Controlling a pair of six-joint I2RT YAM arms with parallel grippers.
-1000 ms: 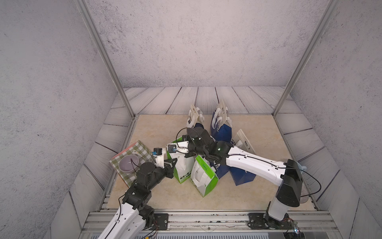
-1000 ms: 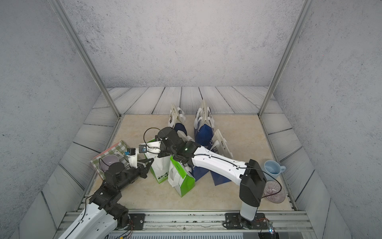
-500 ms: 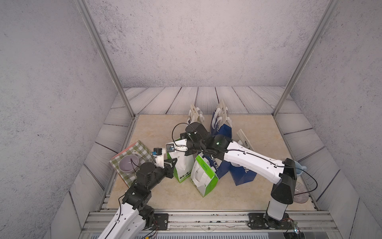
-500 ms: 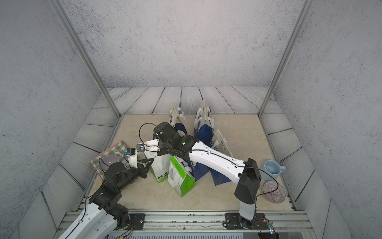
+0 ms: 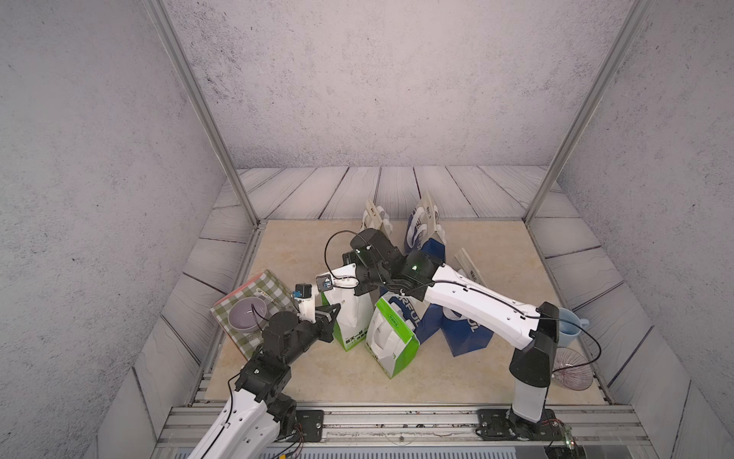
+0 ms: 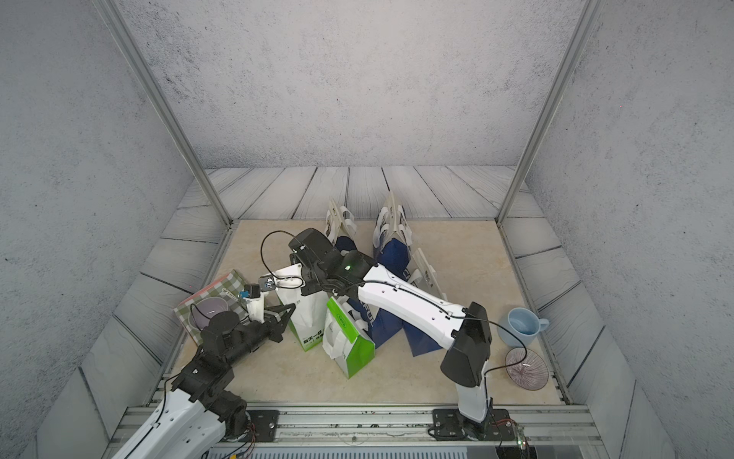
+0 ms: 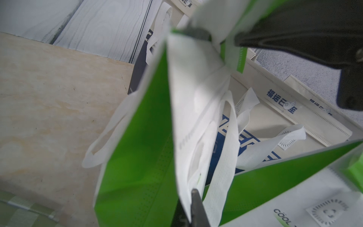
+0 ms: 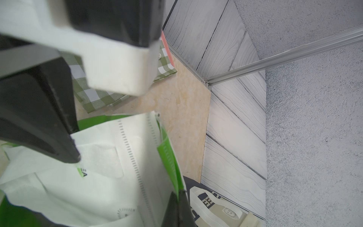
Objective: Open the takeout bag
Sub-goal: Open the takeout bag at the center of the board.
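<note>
Now, L fingers [image 7: 194, 208], R fingers [image 8: 177, 208] clamped on green takeout bag [image 5: 351, 322], next bag [image 7: 306, 198] reads "COOL"

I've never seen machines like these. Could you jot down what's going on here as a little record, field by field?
Held item: green-and-white bag, standing upright
Left gripper: shut on the bag's white edge
Right gripper: shut on its green side fold
Beside it: second green bag
Behind: blue bags, upright
By the left arm: purple bowl on checked mat
By the right arm: blue mug, glass bowl
</note>
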